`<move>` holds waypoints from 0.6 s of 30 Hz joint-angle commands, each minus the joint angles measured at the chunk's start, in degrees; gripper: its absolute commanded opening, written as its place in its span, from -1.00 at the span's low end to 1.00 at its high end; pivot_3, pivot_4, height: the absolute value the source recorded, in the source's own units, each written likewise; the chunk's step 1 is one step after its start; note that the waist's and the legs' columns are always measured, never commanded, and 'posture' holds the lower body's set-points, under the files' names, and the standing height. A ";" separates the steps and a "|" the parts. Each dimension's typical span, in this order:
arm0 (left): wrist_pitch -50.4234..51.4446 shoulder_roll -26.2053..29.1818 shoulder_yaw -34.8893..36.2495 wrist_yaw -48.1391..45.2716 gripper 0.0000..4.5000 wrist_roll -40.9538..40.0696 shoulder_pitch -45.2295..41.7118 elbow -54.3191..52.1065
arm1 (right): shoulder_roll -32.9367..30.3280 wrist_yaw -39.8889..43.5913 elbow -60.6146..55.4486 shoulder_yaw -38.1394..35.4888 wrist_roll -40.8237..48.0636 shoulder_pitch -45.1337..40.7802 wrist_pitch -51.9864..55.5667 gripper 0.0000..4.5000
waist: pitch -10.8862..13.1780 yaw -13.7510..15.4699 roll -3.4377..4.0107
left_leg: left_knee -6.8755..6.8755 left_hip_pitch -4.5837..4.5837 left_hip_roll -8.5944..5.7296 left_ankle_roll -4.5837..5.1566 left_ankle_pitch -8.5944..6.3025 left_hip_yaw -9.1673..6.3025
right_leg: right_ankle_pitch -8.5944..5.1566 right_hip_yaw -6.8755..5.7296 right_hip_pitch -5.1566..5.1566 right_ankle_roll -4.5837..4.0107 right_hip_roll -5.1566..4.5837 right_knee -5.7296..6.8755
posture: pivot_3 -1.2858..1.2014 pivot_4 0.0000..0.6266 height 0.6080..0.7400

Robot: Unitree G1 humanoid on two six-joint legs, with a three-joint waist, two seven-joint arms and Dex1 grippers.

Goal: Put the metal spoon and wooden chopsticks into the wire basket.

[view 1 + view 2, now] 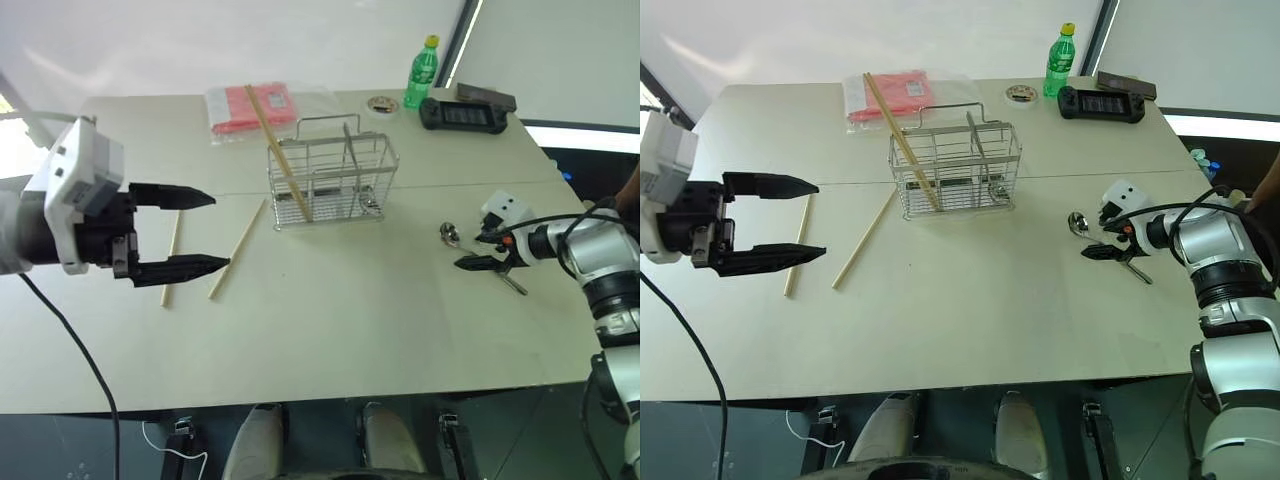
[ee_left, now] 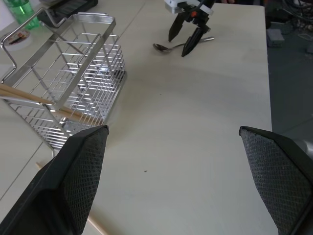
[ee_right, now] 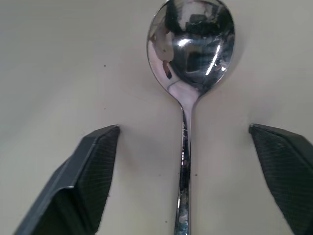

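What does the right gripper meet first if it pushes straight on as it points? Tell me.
Most likely the metal spoon: its handle lies on the table between the open right gripper fingers, directly ahead.

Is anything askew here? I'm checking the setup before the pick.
Two light-tan wooden chopsticks lean diagonally out of the silver wire basket, their tops over the flat red packet. Two more chopsticks lie loose on the table, angled apart.
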 commanded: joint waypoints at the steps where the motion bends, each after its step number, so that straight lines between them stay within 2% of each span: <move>1: -1.29 1.03 1.24 -0.02 1.00 -0.20 -1.22 0.23 | 0.04 -0.37 -0.05 -1.86 -0.18 -0.57 -0.08 -0.01 | 0.00 0.00 0.00 | 0.00 0.04 0.00 0.00 0.00 0.00 | -0.01 0.00 0.04 -0.02 0.00 0.00 | 0.03 -0.52 0.72; 5: -1.53 0.88 0.46 0.32 1.00 -0.12 -2.29 0.82 | 0.08 -0.45 -0.42 -2.30 -0.06 -0.20 0.12 -0.95 | 0.00 0.03 0.00 | 0.00 0.06 0.00 0.00 0.00 0.01 | 0.00 0.02 0.05 0.01 0.00 0.00 | 0.03 -0.52 0.72; 15: -2.87 0.71 -1.41 0.27 1.00 0.97 -4.44 2.88 | -0.26 -1.04 -2.77 -3.92 0.61 0.90 -0.79 -0.98 | 0.01 0.07 0.00 | -0.03 0.07 0.00 0.00 0.00 0.04 | 0.02 0.04 0.05 0.06 0.01 0.00 | 0.03 -0.52 0.72; 18: -3.41 0.35 -1.86 0.99 1.00 1.72 -5.48 4.42 | -0.31 0.88 -10.51 -7.36 4.82 2.72 1.03 -0.98 | 0.01 0.07 0.01 | -0.03 0.07 0.00 0.00 0.00 0.04 | 0.03 0.05 0.04 0.06 0.01 0.00 | 0.03 -0.52 0.72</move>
